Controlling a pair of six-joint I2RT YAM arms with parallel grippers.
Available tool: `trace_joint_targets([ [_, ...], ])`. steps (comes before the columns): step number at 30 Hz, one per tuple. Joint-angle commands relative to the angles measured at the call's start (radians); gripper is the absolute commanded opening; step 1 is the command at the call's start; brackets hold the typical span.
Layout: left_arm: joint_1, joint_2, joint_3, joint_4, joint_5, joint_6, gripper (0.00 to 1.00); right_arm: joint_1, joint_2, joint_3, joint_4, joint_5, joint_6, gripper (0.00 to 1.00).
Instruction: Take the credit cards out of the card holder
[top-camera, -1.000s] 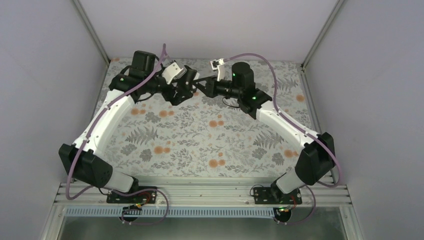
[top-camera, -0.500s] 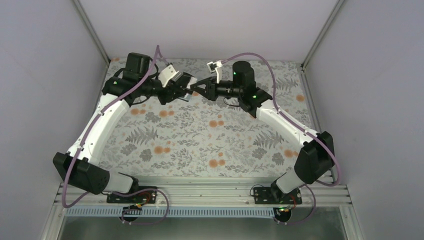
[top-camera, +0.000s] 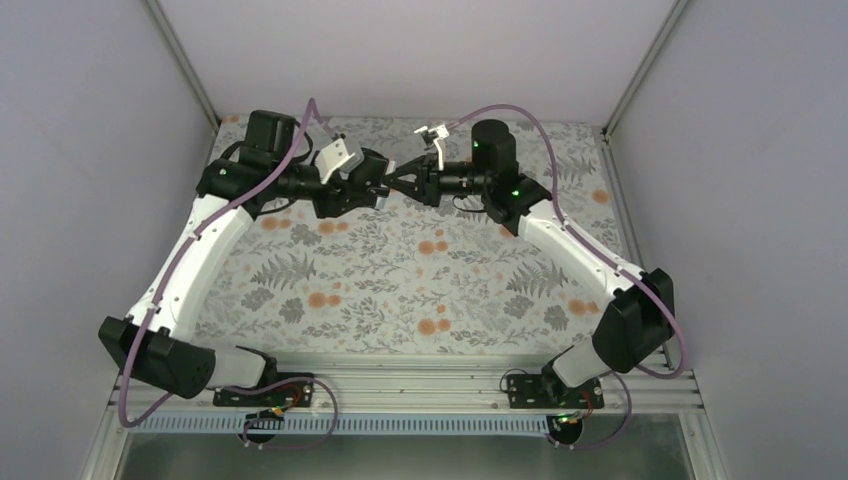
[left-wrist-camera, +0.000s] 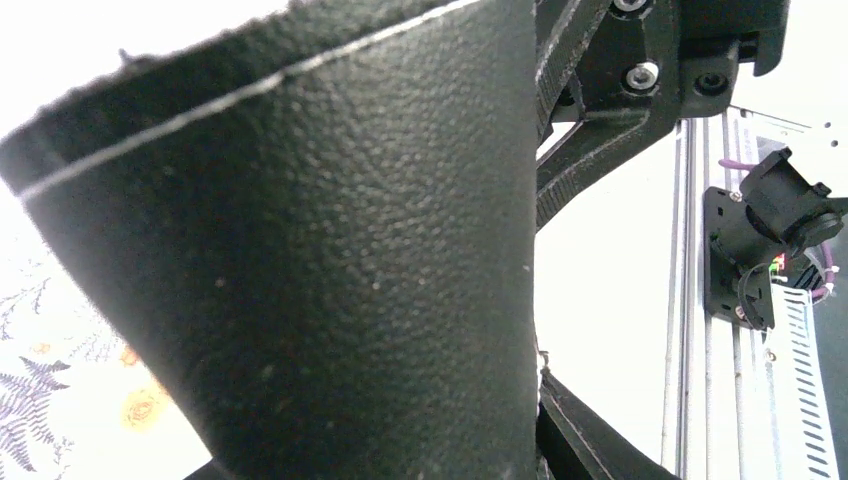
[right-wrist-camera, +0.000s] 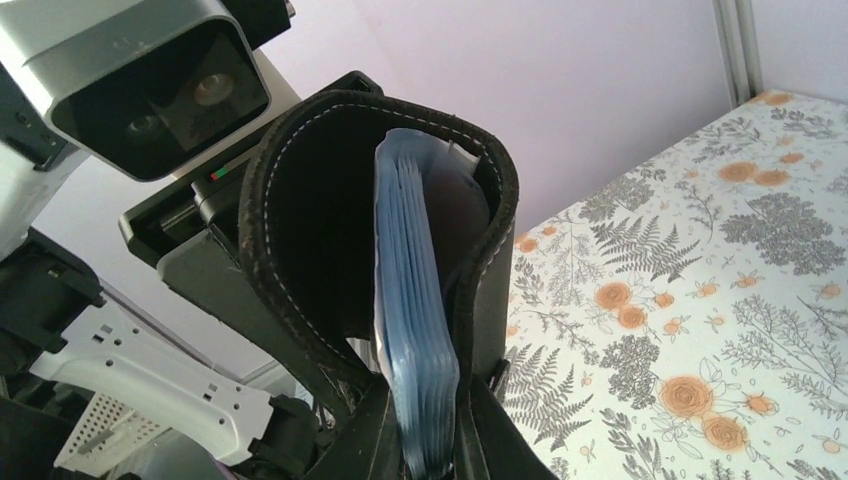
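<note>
The card holder (top-camera: 386, 185), dark leather with white stitching, hangs in the air at the back centre of the table, between the two grippers. My right gripper (right-wrist-camera: 430, 435) is shut on the ends of its sleeves, and it stands half open like a book (right-wrist-camera: 300, 240). Light blue sleeves (right-wrist-camera: 410, 320) fan out inside. The credit cards are hidden in the sleeves. My left gripper (top-camera: 372, 190) is pressed up to the left cover, whose grained outer side (left-wrist-camera: 300, 250) fills the left wrist view. One left finger (left-wrist-camera: 590, 440) touches the cover's edge; the grip itself is hidden.
A floral tablecloth (top-camera: 420, 270) covers the table beneath the arms. Grey walls (top-camera: 100, 150) with metal posts close in the left, back and right sides. An aluminium rail (top-camera: 400, 385) with the arm bases runs along the near edge.
The left arm's elbow has swung out to the left and its gripper has closed in on the holder's left cover. The right gripper has kept its hold and turned slightly.
</note>
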Motion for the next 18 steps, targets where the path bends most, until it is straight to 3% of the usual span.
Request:
trace_joint_targets([
  [1,-0.022,-0.041,-0.007,-0.024,0.061,0.059,0.44,0.002,-0.041,0.058,-0.003,-0.046,-0.076,0.04],
  [5,-0.023,-0.059,-0.015,-0.029,0.037,0.072,0.61,0.001,-0.044,0.078,-0.026,-0.079,-0.091,0.04],
  [10,-0.022,-0.063,-0.009,-0.023,0.010,0.072,0.60,-0.001,-0.029,0.104,-0.056,-0.100,-0.112,0.04],
  [13,-0.022,-0.064,0.001,-0.027,0.005,0.076,0.50,0.000,-0.030,0.104,-0.075,-0.114,-0.131,0.04],
  [18,-0.022,-0.069,0.008,-0.030,0.006,0.070,0.13,0.001,-0.035,0.105,-0.109,-0.125,-0.173,0.05],
])
